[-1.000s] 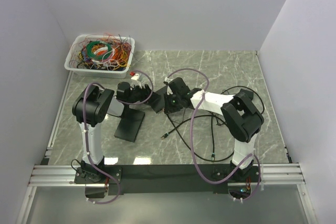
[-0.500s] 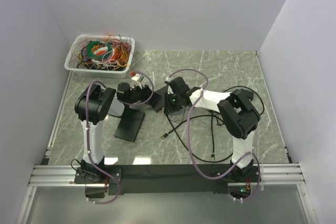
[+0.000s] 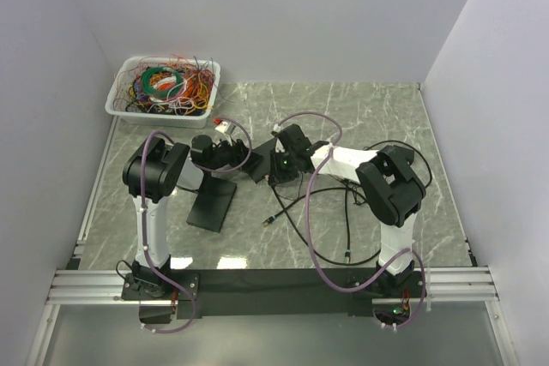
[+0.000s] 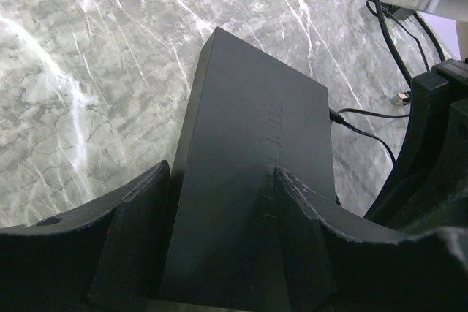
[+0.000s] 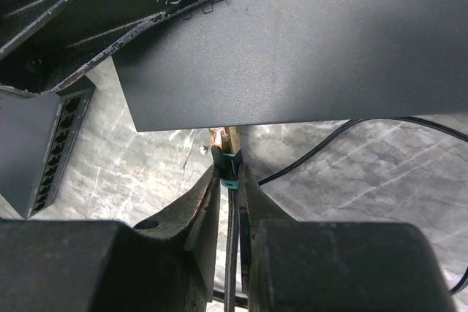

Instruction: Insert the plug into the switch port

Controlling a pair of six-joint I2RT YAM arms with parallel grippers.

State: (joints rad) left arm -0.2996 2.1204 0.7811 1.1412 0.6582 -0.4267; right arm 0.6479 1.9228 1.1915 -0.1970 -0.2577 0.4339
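Observation:
The switch (image 4: pixel 256 151), a flat black box with raised lettering, lies between the fingers (image 4: pixel 139 231) of my left gripper (image 4: pixel 219 180), which is shut on its sides and holds it above the table. From above, the switch (image 3: pixel 260 169) hangs between the left gripper (image 3: pixel 233 153) and the right gripper (image 3: pixel 276 165). My right gripper (image 5: pixel 229 177) is shut on the plug (image 5: pixel 228 147), a clear connector with a teal boot on a black cable. The plug's tip sits at the lower edge of the switch (image 5: pixel 307 42). The port itself is hidden.
A second switch (image 5: pixel 44 155) with a row of ports lies on the marble, seen from above as a dark slab (image 3: pixel 212 203). Black cables (image 3: pixel 296 207) loop beside the right arm. A white bin of coloured wires (image 3: pixel 163 87) stands at the back left.
The right arm's elbow has swung slightly left. Both grippers stay close together at the switch, each keeping its hold.

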